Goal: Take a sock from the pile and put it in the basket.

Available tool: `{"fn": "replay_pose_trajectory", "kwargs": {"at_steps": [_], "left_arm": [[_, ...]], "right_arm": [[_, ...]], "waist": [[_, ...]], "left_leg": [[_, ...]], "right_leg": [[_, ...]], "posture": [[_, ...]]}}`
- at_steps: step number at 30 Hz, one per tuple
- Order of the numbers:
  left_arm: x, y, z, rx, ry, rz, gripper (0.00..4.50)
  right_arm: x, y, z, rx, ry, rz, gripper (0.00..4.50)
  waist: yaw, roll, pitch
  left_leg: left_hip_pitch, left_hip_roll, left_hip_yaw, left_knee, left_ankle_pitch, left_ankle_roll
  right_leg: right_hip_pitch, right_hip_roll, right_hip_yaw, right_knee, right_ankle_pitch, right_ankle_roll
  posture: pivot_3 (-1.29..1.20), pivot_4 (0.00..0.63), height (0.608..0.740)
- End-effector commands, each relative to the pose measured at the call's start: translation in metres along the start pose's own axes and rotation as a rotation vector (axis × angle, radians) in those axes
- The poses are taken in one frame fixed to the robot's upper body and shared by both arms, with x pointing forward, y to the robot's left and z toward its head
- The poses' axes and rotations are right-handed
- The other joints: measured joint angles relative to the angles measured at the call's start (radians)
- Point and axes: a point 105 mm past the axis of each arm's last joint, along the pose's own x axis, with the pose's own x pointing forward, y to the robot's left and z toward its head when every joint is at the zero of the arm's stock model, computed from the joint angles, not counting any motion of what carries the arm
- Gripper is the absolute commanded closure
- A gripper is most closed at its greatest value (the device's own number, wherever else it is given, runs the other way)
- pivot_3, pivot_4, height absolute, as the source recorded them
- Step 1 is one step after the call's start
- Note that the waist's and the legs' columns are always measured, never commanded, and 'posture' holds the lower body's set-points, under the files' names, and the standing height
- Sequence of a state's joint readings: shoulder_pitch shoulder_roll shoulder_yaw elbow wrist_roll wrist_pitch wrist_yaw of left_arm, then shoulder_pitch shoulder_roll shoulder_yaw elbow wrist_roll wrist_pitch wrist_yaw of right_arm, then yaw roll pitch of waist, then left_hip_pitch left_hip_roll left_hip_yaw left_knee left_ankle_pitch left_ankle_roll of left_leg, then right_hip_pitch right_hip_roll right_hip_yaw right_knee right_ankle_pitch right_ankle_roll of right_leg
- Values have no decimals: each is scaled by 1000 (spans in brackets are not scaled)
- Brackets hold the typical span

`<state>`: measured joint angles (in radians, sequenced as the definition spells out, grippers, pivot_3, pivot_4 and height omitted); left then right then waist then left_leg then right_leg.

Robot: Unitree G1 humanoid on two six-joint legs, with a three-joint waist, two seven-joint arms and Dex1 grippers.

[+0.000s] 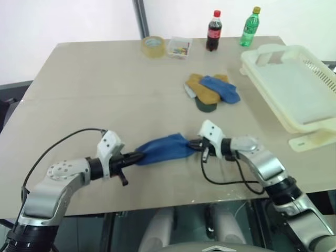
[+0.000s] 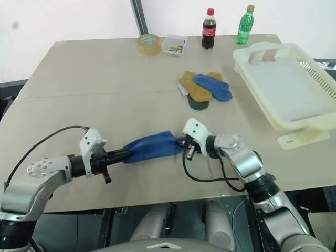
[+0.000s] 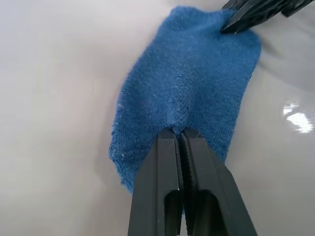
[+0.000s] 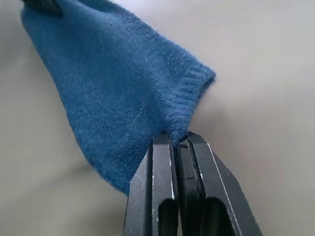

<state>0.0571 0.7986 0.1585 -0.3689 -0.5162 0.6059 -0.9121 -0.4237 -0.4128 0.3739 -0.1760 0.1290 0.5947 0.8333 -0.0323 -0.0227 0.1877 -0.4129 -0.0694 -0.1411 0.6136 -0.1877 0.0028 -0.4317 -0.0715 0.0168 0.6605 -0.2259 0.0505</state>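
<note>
Low in frame, over the table (image 1: 94, 94): sock (image 1: 163, 148) pinched at both ends by left fingers (image 3: 167, 162) and right fingers (image 4: 165, 162); basket (image 1: 294, 84) at right, not yet reached.

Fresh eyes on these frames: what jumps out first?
The blue sock stretched between both grippers at the table's near edge: left gripper shut on one end, right gripper shut on the other. Behind it sits the pile at mid-table, another blue sock on top, with the cream basket at the right edge.
</note>
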Motion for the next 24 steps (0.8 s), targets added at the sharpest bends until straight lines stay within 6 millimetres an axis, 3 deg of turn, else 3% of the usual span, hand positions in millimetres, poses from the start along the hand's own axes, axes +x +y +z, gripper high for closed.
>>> {"fn": "replay_pose_trajectory", "kwargs": {"at_steps": [1, 3, 4, 7, 10, 11, 17, 24], "left_arm": [[-8, 0, 11, 51, -7, 7, 4439], [-10, 5, 10, 31, -9, 30, 4439], [-11, 5, 9, 20, -7, 20, 4167], [-13, 4, 8, 36, -12, -11, 3197], [-15, 4, 19, 11, -113, -39, 1749], [-16, 4, 24, 0, -146, -54, 1686], [-9, 21, 48, -9, -237, -94, 1686], [17, 22, 79, 9, -326, -158, 1686]], "right_arm": [[-6, 5, 0, 3, 12, -16, 4500], [-6, 3, -2, 18, 16, -34, 4500], [-5, 5, -3, 19, 19, -21, 4500], [-1, 8, -2, 20, 3, -29, 3535], [2, 5, 7, -30, -31, -96, 2086], [1, 4, 12, -35, -53, -117, 1541], [-6, 2, 31, -28, -145, -194, 1541], [-17, -25, 43, -69, -188, -344, 1541]], "waist": [[-1, 0, 0], [-3, 1, -1], [-3, 1, -1], [-3, 0, -1], [-3, 0, -1], [-3, 0, -1], [0, 0, -1], [-1, -1, -2]], "left_leg": [[0, 1, 0, 0, 0, 0], [1, 2, 1, 0, 0, 0], [1, 3, 1, 0, 0, 0], [1, 3, 1, 0, 0, 0], [1, 3, 3, 0, 0, 0], [1, 3, 3, 0, 0, 0], [1, 2, 2, 1, 0, 0], [0, 1, 3, 3, 0, 0]], "right_leg": [[0, 0, 0, 0, 0, 0], [0, 0, 0, 0, 1, -1], [0, 1, 0, 0, 1, -1], [0, 1, 0, 0, 1, -1], [0, 2, 1, 0, 1, -1], [0, 1, 1, 0, 1, -1], [0, 3, 1, 0, 1, -1], [0, 3, 2, 0, 2, -1]], "posture": [[0, 150, 740], [0, 150, 740], [0, 150, 740], [0, 150, 740], [0, 150, 740], [0, 150, 740], [0, 150, 740], [0, 150, 740]]}}
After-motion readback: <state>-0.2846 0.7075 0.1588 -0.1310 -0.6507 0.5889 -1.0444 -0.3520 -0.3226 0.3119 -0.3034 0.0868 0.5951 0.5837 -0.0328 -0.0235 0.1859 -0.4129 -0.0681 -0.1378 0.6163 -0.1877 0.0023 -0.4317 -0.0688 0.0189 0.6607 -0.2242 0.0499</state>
